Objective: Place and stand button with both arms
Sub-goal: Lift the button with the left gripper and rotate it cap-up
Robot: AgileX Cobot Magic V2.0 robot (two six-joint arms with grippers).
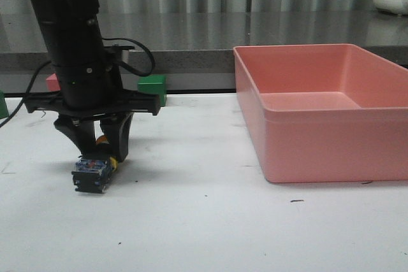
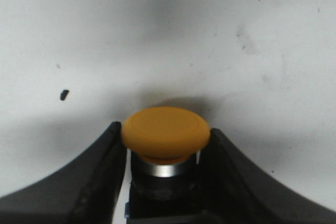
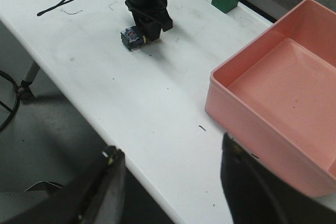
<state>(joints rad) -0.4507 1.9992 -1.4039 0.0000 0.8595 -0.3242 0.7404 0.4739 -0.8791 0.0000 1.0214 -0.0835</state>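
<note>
We found the left gripper (image 1: 99,151) pinching the button (image 1: 92,174) on the table (image 1: 210,221); open surface lay toward the bin (image 1: 319,116) at three o'clock. Right gripper (image 3: 168,182) stood spread.

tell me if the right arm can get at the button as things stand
Probably not cleanly: the left gripper is shut on the button, covering it from above, while the right gripper hangs open off the table's near edge.

No writing, brand or number can be read anywhere. The blocky black base of the yellow-capped push button (image 1: 93,175), just below the left gripper (image 1: 97,148), carries blue and yellow marks, too small and blurred to make out.
</note>
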